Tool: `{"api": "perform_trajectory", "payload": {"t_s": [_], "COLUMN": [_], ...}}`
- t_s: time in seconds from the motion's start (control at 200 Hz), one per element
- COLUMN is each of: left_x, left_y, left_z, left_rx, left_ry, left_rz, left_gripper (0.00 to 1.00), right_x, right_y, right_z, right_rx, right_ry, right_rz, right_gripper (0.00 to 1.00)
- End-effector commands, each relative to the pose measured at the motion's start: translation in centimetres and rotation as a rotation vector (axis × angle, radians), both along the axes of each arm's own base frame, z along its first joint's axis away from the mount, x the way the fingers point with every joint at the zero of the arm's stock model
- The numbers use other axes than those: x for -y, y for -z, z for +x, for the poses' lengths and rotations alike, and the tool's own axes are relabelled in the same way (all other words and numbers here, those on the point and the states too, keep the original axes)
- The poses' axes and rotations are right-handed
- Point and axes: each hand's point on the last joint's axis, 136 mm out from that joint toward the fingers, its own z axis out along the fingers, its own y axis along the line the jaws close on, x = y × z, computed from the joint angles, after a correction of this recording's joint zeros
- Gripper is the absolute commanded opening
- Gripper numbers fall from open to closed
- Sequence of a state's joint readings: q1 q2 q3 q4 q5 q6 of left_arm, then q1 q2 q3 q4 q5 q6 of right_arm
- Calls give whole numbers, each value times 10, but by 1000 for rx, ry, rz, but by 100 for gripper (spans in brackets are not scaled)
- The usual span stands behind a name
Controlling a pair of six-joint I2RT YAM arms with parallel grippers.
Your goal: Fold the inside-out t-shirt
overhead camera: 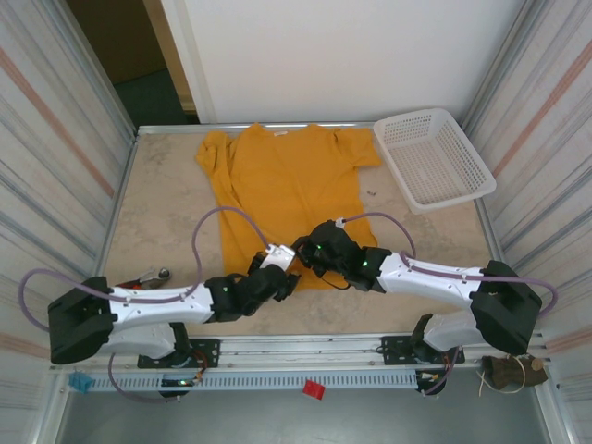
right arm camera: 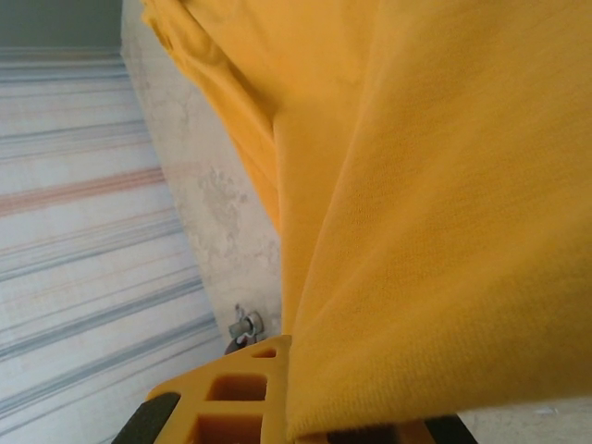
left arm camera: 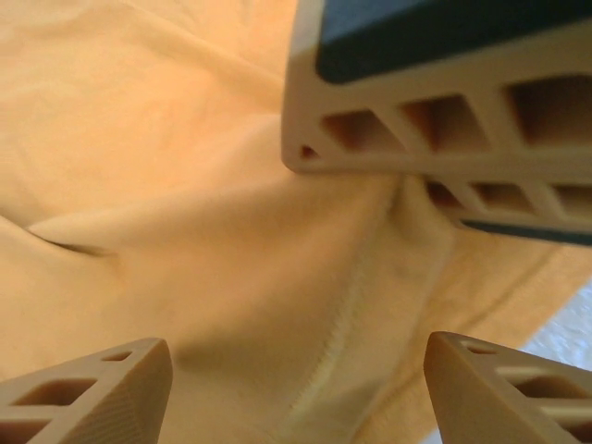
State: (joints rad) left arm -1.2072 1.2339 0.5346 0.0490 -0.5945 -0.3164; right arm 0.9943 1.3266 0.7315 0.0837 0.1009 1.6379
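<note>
The mustard t-shirt (overhead camera: 287, 180) lies spread on the table, collar at the far side and hem toward the arms. Both grippers meet at the near hem. My right gripper (overhead camera: 311, 252) is shut on a fold of the hem, and the cloth (right arm camera: 444, 231) drapes over its orange finger (right arm camera: 222, 398) and hides the other one. My left gripper (overhead camera: 285, 270) sits just beside it, open. Its two tan fingertips (left arm camera: 92, 388) stand wide apart over the cloth, with a stitched seam (left arm camera: 338, 342) between them. The right gripper's fingers (left arm camera: 435, 111) pinch the cloth right in front.
A white plastic basket (overhead camera: 433, 157) stands at the far right corner. A small metal fitting (overhead camera: 153, 275) lies on the table near the left arm. Striped walls close in both sides. Bare table shows left of the shirt.
</note>
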Motion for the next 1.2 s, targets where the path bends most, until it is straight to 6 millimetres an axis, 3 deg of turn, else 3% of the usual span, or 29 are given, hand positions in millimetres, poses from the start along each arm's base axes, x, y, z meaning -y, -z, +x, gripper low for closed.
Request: {"api": "perform_trajectory", "payload": {"t_s": [0.0,0.055,0.125,0.165,0.19,0.276,0.376,0.441,0.536,0.686,0.782,0.907,0.932,1.197], "left_x": [8,9,11,14,15,22,21,18,20,23,28,32,32,34], "left_y": [-17,-15,-19,-28,-36,-74,-102,-110,-119,-129,-135,-143,-145,-174], "left_z": [16,18,21,23,24,27,32,34,33,34,33,30,29,15], "left_rx": [97,100,101,98,90,47,-67,-117,-154,-183,-192,-200,-203,-238], "left_ry": [-49,-56,-52,-48,-45,-12,5,6,32,42,64,90,94,146], "left_rz": [-12,-5,-17,-31,-44,-91,-95,-75,-57,-34,-32,-37,-36,-95], "left_gripper": [67,48,1,0,0,0,0,0,0,0,0,0,0,0], "right_x": [0,0,2,6,10,28,57,73,77,53,39,24,21,19], "right_y": [-19,-22,-26,-28,-31,-40,-43,-48,-52,-53,-45,-37,-28,-12], "right_z": [1,1,-1,-2,-2,-6,-19,-29,-44,-70,-74,-66,-62,-15], "right_rx": [26,29,36,43,52,103,188,258,392,641,708,748,738,730], "right_ry": [-3,-5,-7,-7,-6,-6,-23,-59,-170,-332,-346,-305,-294,-46], "right_rz": [34,41,50,53,54,27,-70,-102,-150,-168,-187,-202,-223,-309], "right_gripper": [0,0,0,7,23,57,61,59,50,30,14,2,0,0]}}
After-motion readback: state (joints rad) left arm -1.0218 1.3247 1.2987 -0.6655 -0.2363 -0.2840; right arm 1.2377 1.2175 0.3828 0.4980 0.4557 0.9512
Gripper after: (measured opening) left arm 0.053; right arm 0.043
